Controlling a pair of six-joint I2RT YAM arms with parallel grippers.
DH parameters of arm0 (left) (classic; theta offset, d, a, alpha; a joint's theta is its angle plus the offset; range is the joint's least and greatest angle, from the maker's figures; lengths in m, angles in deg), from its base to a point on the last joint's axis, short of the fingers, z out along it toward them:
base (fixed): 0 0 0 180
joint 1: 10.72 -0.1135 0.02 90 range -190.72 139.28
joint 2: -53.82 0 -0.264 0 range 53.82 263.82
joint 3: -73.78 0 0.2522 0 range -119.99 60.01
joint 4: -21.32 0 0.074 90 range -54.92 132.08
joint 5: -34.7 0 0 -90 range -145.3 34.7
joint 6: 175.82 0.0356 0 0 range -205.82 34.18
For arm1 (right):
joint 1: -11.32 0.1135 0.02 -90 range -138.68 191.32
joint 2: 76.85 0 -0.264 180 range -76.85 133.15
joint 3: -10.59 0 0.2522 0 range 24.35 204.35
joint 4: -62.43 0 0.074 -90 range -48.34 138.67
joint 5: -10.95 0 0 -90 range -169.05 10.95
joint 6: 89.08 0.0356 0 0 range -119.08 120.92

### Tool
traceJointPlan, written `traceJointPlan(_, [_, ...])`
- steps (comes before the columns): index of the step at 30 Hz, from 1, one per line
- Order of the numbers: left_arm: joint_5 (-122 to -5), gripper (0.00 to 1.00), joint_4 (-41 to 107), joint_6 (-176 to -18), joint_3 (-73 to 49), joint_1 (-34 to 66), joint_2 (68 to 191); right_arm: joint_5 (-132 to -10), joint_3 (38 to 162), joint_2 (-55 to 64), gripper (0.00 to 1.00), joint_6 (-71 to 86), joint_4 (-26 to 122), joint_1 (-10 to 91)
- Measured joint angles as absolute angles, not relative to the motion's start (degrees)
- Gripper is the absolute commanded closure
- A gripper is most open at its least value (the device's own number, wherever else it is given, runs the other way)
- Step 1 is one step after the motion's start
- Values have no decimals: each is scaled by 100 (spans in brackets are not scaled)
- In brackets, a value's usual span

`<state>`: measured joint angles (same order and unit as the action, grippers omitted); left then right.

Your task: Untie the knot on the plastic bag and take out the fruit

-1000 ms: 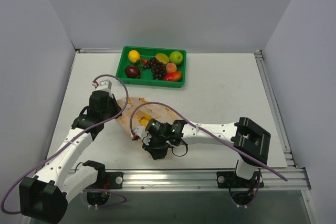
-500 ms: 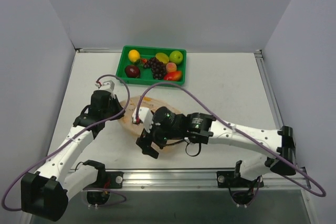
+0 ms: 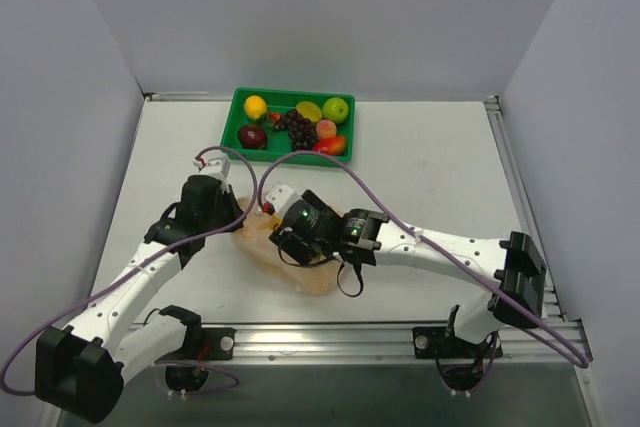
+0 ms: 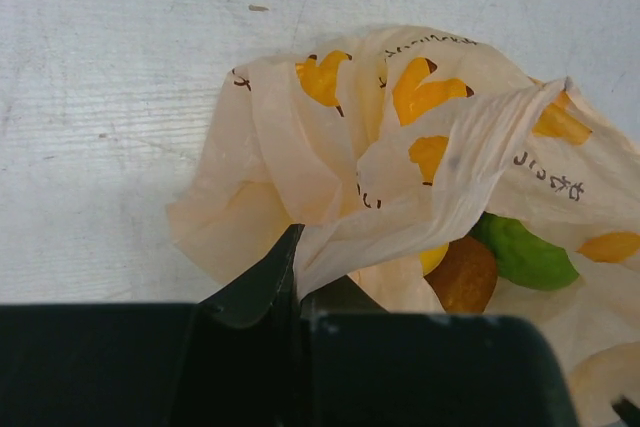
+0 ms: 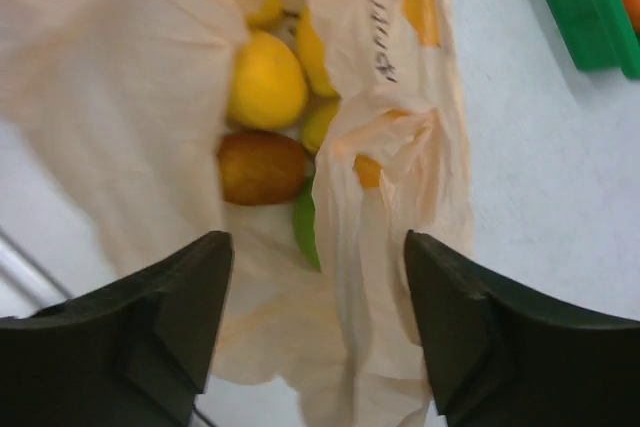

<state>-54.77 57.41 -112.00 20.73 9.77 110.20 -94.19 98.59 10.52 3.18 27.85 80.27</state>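
The plastic bag point(image 3: 305, 275) lies crumpled on the table between my two arms, pale peach with yellow prints. My left gripper point(image 4: 296, 269) is shut on a fold of its plastic point(image 4: 400, 217) at the bag's left edge, and is also seen from above point(image 3: 232, 215). My right gripper point(image 5: 315, 243) hangs open over the bag's gaping mouth, a loose strip of plastic between its fingers, untouched. Inside lie the fruit: a yellow lemon-like one point(image 5: 265, 77), an orange-brown one point(image 5: 262, 167) and a green one point(image 5: 306, 235). The knot is out of view.
A green tray point(image 3: 240, 97) with an apple, grapes and other fruit stands at the back of the table. Its corner point(image 5: 580, 7) shows in the right wrist view. Purple cables arch over both arms. White walls close in left, right and behind.
My right arm swung from low over the bag's near side up and back over the bag and its gripper opened. My left gripper shifted slightly right, still holding the plastic.
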Motion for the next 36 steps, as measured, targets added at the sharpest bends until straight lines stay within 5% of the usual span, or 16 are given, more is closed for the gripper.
traceJointPlan(1, [-5427,90,5763,-11202,2073,1062,11005,-9607,9647,1111,53,388,2776,7966])
traceJointPlan(3, [-5361,90,5800,-11241,2112,1220,10916,-9908,9142,1131,71,576,2831,7808])
traceJointPlan(7, [-5230,90,5848,-11464,2470,1386,10446,-9989,7761,672,89,1175,3322,7179])
traceJointPlan(16, [-5105,89,5837,-11975,2894,1513,10454,-7952,5846,-301,89,2460,5464,5260])
traceJointPlan(20, [-4817,64,5809,-11993,2849,1513,10754,-7386,5824,-69,86,2646,5853,5098])
traceJointPlan(21, [-4771,49,5818,-11978,2794,1517,10828,-7286,5826,-45,86,2651,5884,5094])
traceJointPlan(25, [-4635,18,5899,-11919,2315,1751,10874,-7106,5909,-60,85,2642,5862,5150])
traceJointPlan(29, [-4408,4,5962,-12043,1782,2221,10594,-7146,6043,-233,85,2662,5836,5222])
traceJointPlan(36, [-3042,3,6681,-12878,1356,3467,10129,-7668,6158,-357,85,2863,5853,5671])
